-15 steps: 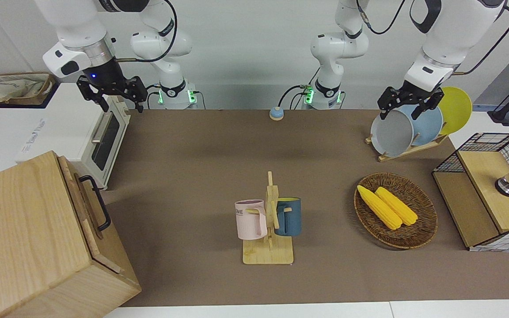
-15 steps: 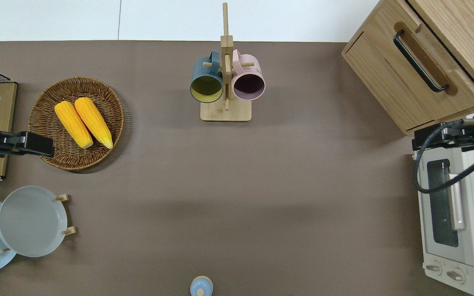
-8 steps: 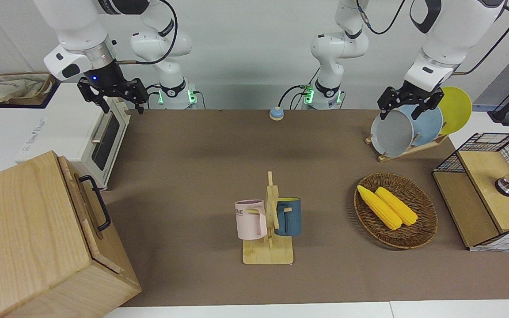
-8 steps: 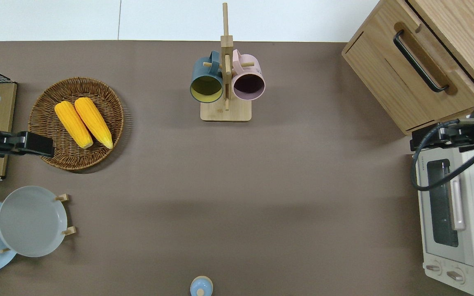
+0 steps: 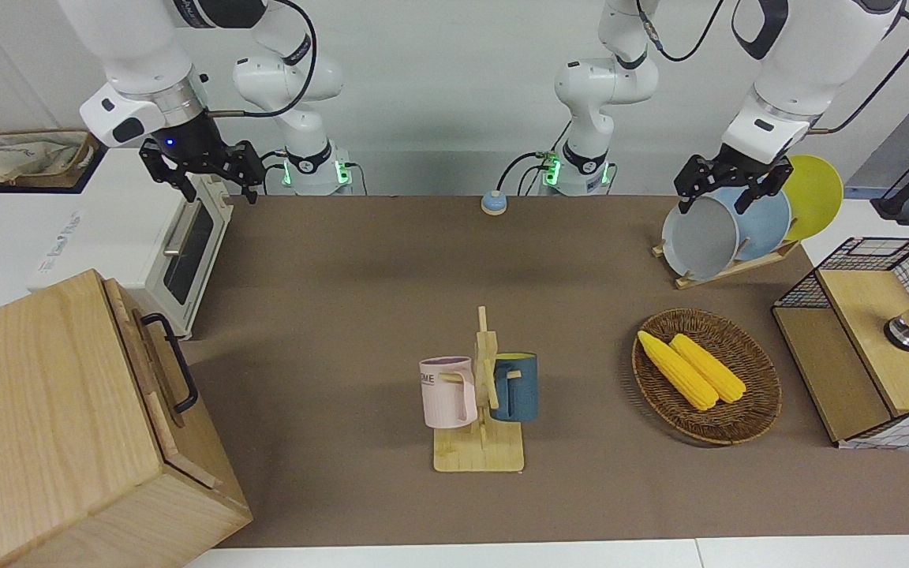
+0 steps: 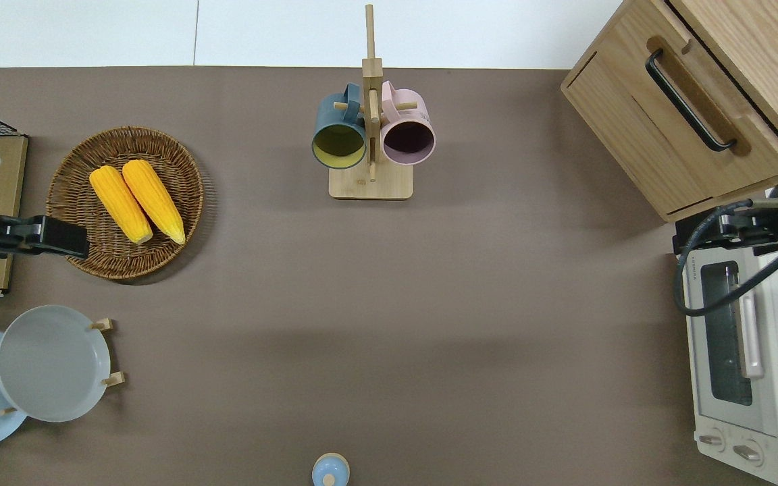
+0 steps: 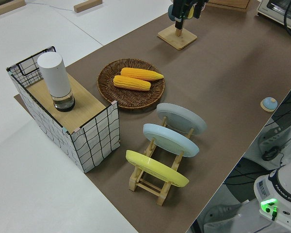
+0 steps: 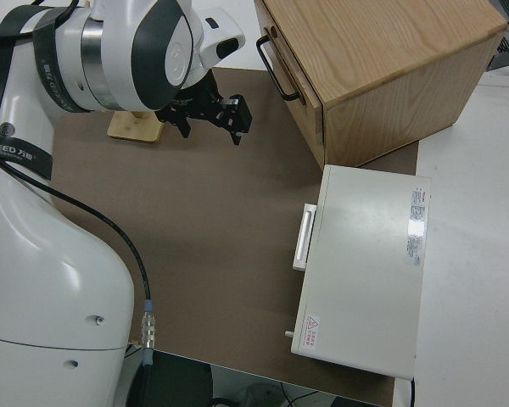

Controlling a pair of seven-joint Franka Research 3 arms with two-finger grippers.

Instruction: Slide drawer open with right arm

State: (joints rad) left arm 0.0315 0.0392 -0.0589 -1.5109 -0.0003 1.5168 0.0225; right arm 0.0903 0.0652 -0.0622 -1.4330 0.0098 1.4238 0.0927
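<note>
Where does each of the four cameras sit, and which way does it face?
Front: across the table, facing both arms; right gripper open, high.
Overhead: straight down; drawer shut.
Left side: the left arm's end, looking along the table; basket close by.
Right side: beside the right arm, toward the drawer.
Shared: front and overhead both show the mug rack.

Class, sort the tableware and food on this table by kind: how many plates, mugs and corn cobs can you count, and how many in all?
Plates: 3
Mugs: 2
Corn cobs: 2
Total: 7
</note>
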